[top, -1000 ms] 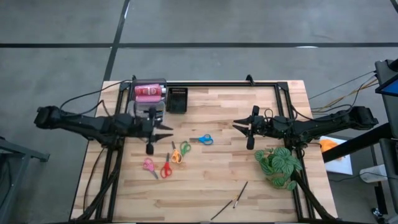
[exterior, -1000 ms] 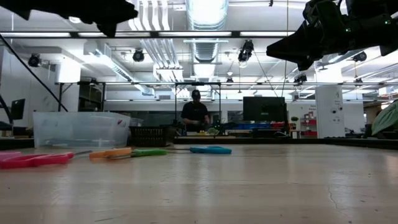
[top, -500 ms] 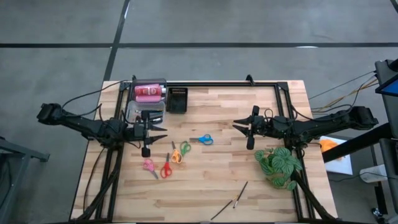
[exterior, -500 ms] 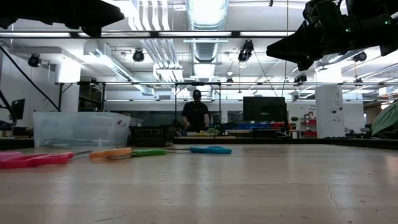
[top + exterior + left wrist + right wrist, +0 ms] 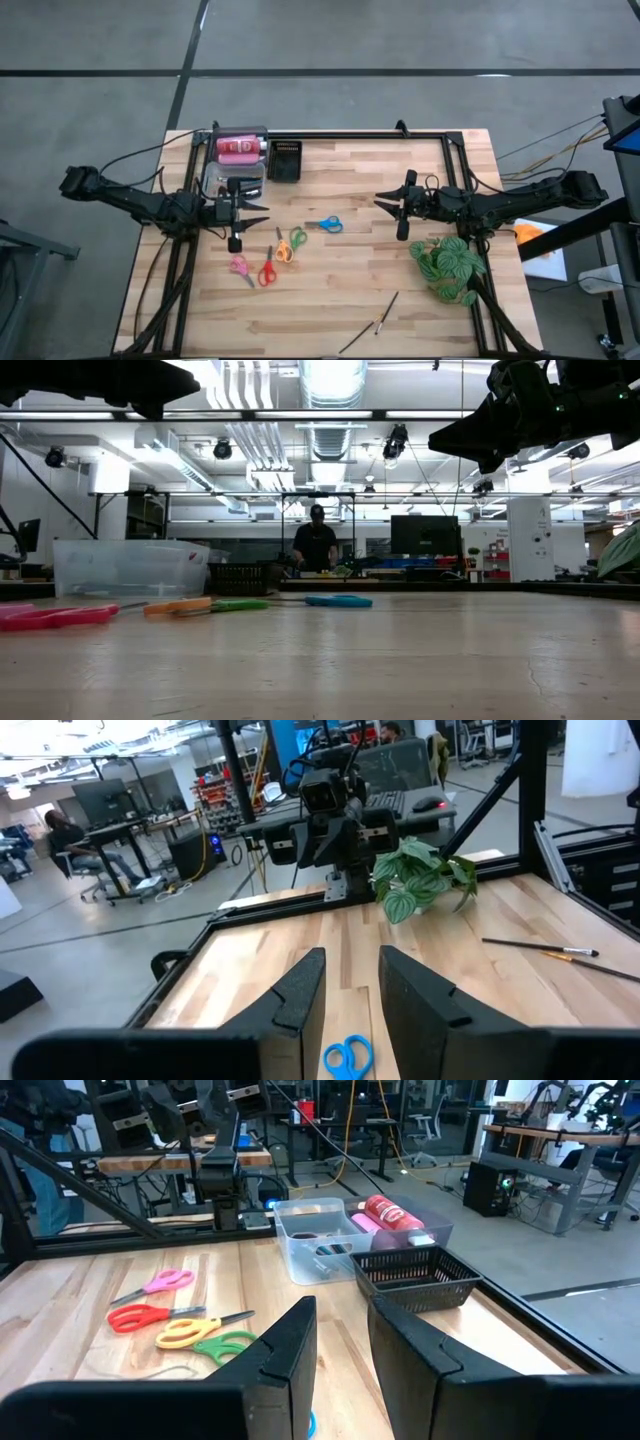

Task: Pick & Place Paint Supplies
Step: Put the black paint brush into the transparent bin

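Pulling back toward its own base is the one change in the last second: the left arm has drawn its jaws back a little, and for the last half second it has held motionless. I judge that a drop-off is finished and the arm is free for another item.

The left jaws stand a narrow gap apart with nothing between them, raised above the surface. The right jaws, on the right arm, are likewise slightly parted and empty, hanging motionless opposite.

The blue scissors lie flat on the surface between the two pairs of jaws, ahead of and below each. The orange and green scissors lie below the left jaws and off to one side, with the pink scissors and red scissors near them. Two thin brushes lie well apart from both jaws, beside the plant. A pink paint bottle already rests in the grey-tinted bin, behind the left jaws
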Robot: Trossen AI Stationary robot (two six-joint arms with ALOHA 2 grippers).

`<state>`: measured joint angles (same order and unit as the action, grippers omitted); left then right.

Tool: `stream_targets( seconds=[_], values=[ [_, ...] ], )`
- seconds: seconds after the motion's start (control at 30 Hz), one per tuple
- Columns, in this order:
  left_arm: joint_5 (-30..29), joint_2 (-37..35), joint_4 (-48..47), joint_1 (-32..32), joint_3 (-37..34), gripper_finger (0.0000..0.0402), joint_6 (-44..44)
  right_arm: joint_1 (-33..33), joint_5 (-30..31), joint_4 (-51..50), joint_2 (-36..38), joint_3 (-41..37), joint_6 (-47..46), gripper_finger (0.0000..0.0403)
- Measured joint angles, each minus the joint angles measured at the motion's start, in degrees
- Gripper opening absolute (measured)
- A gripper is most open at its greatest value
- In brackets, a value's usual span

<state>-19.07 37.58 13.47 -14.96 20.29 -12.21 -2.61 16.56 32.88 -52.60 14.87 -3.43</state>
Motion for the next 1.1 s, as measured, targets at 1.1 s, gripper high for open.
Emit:
stream_targets(
  seconds=[1.1],
  values=[
    [0.12,0.02,-1.11,0.04,0.00,0.0099,9.09,-0.13,-7.78,0.55,0.00,1.09,-1.09,0.0090]
  ],
)
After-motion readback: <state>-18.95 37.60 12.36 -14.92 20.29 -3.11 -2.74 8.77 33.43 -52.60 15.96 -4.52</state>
